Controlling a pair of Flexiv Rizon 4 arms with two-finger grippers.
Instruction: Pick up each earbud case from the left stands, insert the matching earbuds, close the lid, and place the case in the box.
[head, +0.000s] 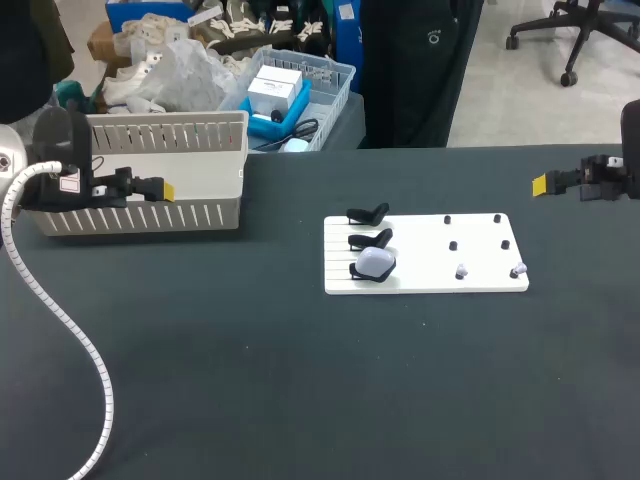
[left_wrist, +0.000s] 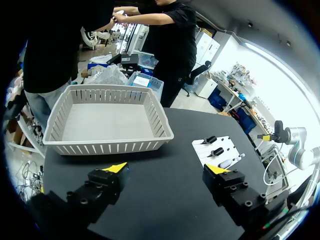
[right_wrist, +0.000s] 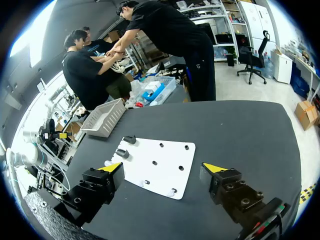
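**While the left gripper (left_wrist: 166, 168) and the right gripper (right_wrist: 162, 167) stand open, one earbud case (head: 376, 263) sits on its stand**

Where the white board (head: 480, 283) lies near the middle of the dark worktop (head: 300, 380), three black stands line its left side, one behind another. The front one carries the earbud case, pale and rounded, resting in its cradle. Whether the lid is up or down cannot be told. The two black stands (head: 368, 213) behind it show as dark curved arms. On the board's right half four small black pegs (head: 452, 245) stand in two rows. Nearer the front edge two pale earbuds (head: 461, 271) (head: 518, 270) sit side by side, apart from each other and from the case.

The box (head: 140, 215), a white slatted basket, stands at the rear left of the worktop, well apart from the board.

In the head view the left gripper hangs just in front of the box's long front wall, its yellow tip overlapping the slats. In its wrist view the fingers are spread wide with nothing between them. The box lies ahead of it, and the board is off beside one finger.

At the worktop's right edge, the right gripper is behind and to the right of the board. Its fingers are likewise spread wide and hold nothing. The board lies ahead of it in its wrist view.

A white ribbed cable (head: 70, 330) hangs from the left arm across the front left of the head view.
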